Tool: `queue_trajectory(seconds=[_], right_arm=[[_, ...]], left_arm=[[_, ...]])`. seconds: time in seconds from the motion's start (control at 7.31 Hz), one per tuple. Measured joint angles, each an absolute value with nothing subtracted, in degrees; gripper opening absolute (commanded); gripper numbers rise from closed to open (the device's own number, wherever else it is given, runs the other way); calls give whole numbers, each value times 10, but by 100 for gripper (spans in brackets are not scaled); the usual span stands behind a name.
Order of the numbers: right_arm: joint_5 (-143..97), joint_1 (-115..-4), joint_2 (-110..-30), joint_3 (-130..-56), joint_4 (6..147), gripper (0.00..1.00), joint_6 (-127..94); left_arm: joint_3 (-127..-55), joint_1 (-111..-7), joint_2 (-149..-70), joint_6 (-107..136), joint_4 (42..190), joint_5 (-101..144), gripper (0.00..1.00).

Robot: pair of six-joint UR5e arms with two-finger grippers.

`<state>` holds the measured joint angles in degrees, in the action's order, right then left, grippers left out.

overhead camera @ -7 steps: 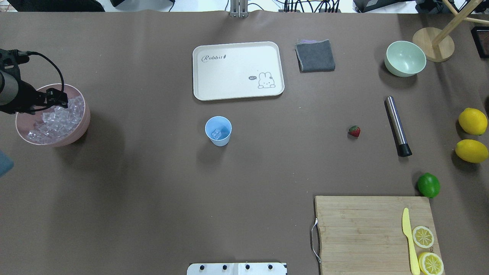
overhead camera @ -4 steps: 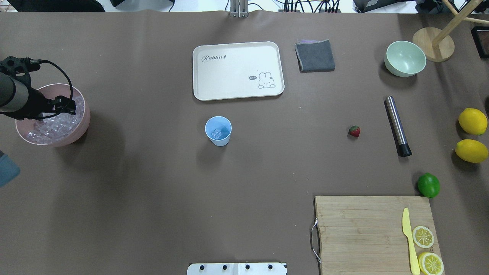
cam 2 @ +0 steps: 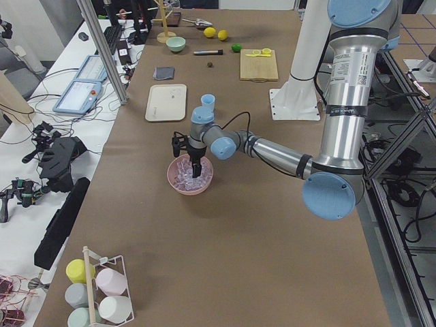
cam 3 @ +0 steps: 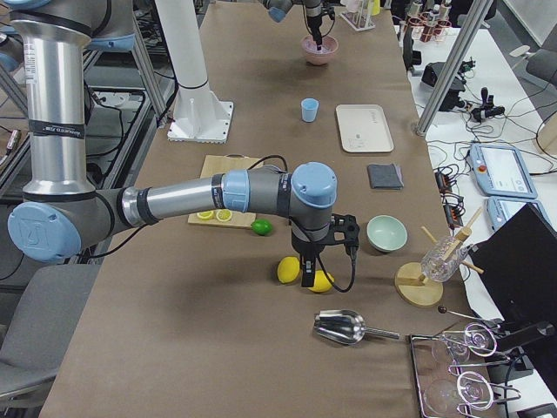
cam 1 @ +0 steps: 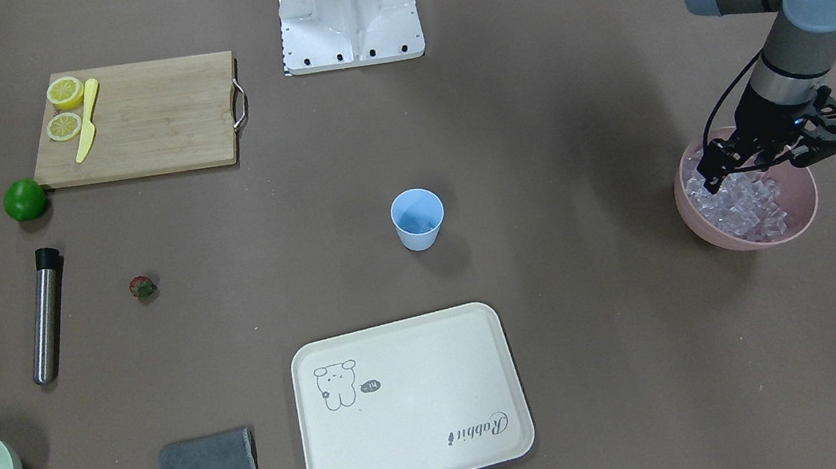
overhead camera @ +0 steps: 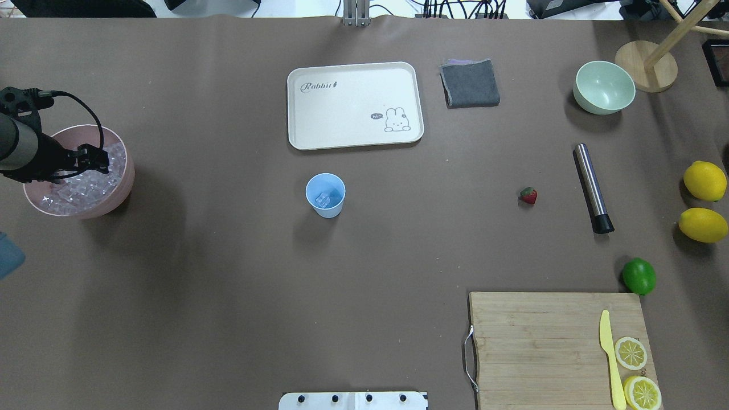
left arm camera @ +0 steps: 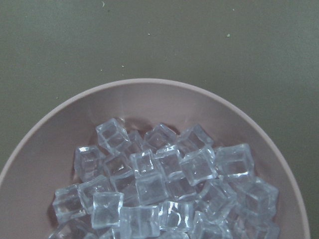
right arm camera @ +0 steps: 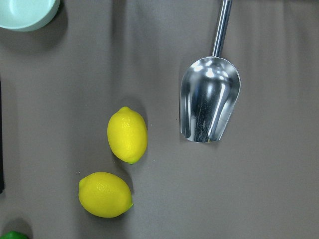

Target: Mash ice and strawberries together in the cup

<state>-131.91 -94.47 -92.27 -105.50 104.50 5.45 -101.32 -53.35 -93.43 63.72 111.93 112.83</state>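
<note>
the overhead view looks forward and down from behind the robot. the front-facing one looks steeply down from the opposite edge, so both share the cup point(overhead camera: 325, 195) and tray point(overhead camera: 353, 102), mirrored. two end views look along the desk. the left wrist camera sits close above the pink bowl point(left arm camera: 149, 83) of ice point(left arm camera: 159, 184). the right wrist camera looks straight down on lemons point(right arm camera: 127, 135) and a scoop point(right arm camera: 209, 99) near the desk's right end.

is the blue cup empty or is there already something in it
Not empty. In the overhead view the upright cup holds a little ice at its bottom. The strawberry lies well outside it.
</note>
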Motion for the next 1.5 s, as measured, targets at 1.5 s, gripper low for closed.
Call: queue_trajectory(seconds=[1.5], right_arm=[[-1320,-945,-943,-1059,1048,100,48]], left_arm=[[-1047,-554,-974,363,1122,1225,95]])
